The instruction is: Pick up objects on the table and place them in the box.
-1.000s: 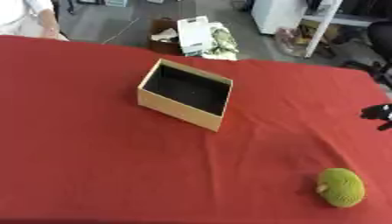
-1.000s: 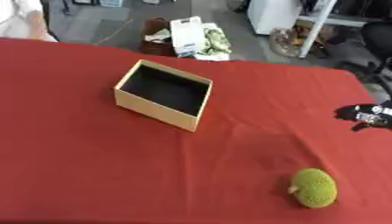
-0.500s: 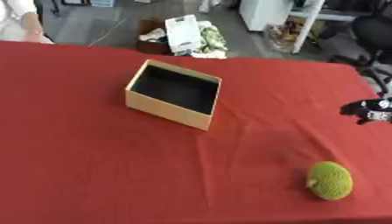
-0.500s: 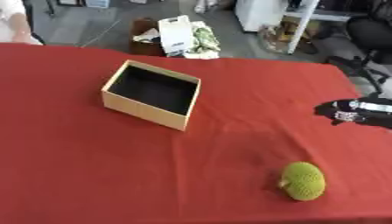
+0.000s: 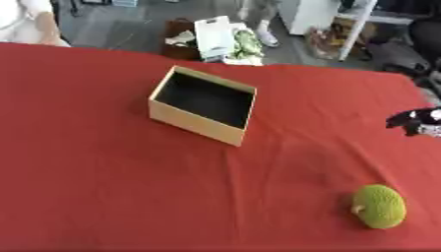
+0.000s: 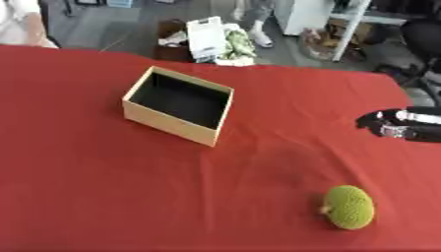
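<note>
A green bumpy fruit (image 6: 349, 206) with a short stem lies on the red table (image 6: 103, 187) at the lower right. An open tan cardboard box (image 6: 179, 104) with a dark, empty inside stands left of centre, turned at an angle. My right hand (image 6: 394, 125) comes in from the right edge, above and to the right of the fruit and well apart from it. Only its dark fingers show, and they are too blurred to read. No left hand shows in either view.
Beyond the table's far edge lie white packaging and green items (image 5: 226, 40) on the floor. White furniture (image 6: 320, 15) and a dark chair (image 5: 420, 44) stand at the back right. A person in white (image 5: 26, 22) is at the far left corner.
The whole picture has shifted as the head moved. My right hand has reached a little further in from the right edge. The box and fruit lie where they were.
</note>
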Tool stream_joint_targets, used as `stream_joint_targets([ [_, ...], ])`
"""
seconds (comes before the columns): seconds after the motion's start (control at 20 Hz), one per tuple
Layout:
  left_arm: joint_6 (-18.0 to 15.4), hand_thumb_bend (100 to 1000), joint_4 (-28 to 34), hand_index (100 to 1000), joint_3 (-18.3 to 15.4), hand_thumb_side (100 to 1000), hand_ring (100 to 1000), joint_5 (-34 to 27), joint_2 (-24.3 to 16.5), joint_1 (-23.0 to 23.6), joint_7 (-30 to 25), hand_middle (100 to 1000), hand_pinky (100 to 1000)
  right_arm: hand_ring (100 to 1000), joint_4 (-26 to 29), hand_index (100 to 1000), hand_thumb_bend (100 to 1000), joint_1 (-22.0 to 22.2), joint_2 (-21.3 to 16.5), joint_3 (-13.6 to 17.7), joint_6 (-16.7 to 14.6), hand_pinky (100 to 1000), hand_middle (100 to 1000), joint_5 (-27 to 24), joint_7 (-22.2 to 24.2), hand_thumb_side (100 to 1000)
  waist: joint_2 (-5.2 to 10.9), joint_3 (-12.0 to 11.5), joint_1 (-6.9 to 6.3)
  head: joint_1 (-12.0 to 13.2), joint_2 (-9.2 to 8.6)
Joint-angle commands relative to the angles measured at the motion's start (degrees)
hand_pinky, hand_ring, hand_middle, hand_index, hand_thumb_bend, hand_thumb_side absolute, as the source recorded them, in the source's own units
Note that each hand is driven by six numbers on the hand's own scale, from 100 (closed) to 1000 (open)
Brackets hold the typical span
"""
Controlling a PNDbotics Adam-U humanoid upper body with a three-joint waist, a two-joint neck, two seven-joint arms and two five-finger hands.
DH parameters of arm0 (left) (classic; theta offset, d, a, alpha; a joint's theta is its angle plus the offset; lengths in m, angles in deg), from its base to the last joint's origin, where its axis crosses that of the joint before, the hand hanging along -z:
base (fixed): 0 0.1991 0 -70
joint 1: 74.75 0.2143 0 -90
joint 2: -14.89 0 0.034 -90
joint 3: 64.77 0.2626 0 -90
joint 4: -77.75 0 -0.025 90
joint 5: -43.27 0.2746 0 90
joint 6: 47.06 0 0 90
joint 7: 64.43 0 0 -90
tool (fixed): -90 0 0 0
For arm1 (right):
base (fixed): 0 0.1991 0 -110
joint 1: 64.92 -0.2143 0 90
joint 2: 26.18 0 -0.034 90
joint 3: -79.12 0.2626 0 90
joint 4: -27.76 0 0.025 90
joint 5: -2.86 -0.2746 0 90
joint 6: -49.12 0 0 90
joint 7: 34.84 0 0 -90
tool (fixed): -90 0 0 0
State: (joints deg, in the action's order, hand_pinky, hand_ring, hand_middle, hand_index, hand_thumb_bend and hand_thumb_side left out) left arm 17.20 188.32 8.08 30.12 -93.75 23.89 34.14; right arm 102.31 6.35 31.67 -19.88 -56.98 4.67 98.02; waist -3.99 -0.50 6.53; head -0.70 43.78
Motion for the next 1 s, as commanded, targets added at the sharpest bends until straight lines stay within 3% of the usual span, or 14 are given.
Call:
stream_joint_targets([
  [0.05, -0.47, 142, 0.73, 790, -0.24, 711, 1000, 0.36, -2.28, -0.06, 0.03, 1000, 669, 1000, 0.46, 949, 100, -0.51, -2.87, -0.17, -0.52, 873, 888, -1.45, 0.81, 920, 0.18, 0.18, -0.42, 1.14, 0.34],
  [0.15, -0.63, 142, 0.83, 790, -0.3, 711, 1000, 0.49, -2.2, 0.0, 0.15, 1000, 669, 1000, 0.61, 950, 100, -0.12, -2.78, -0.41, -0.83, 871, 879, -2.71, 1.69, 852, -0.02, 0.22, -0.5, 1.35, 0.34],
  [0.35, -0.74, 141, 1.07, 790, -0.49, 710, 1000, 0.74, -1.96, 0.01, 0.5, 1000, 669, 1000, 0.54, 944, 100, 0.44, -2.67, -0.29, -1.01, 866, 862, -4.14, 3.59, 802, -0.43, 0.35, -0.64, 1.07, 0.34],
  [0.65, -0.65, 138, 1.04, 789, -0.34, 713, 1000, 1.17, -1.84, 0.07, 0.4, 1000, 667, 1000, -0.19, 934, 100, 0.89, -2.51, -1.48, -1.13, 857, 852, -6.88, 5.11, 807, -0.75, 0.29, -0.62, 0.89, 0.34],
  [1.0, -0.58, 138, 0.9, 789, 0.03, 715, 1000, 1.16, -1.86, -0.03, -0.04, 1000, 667, 1000, -0.77, 917, 100, 0.81, -2.32, -2.48, -2.23, 855, 826, -5.29, 4.34, 752, -0.71, 0.17, -0.58, 0.49, 0.34],
])
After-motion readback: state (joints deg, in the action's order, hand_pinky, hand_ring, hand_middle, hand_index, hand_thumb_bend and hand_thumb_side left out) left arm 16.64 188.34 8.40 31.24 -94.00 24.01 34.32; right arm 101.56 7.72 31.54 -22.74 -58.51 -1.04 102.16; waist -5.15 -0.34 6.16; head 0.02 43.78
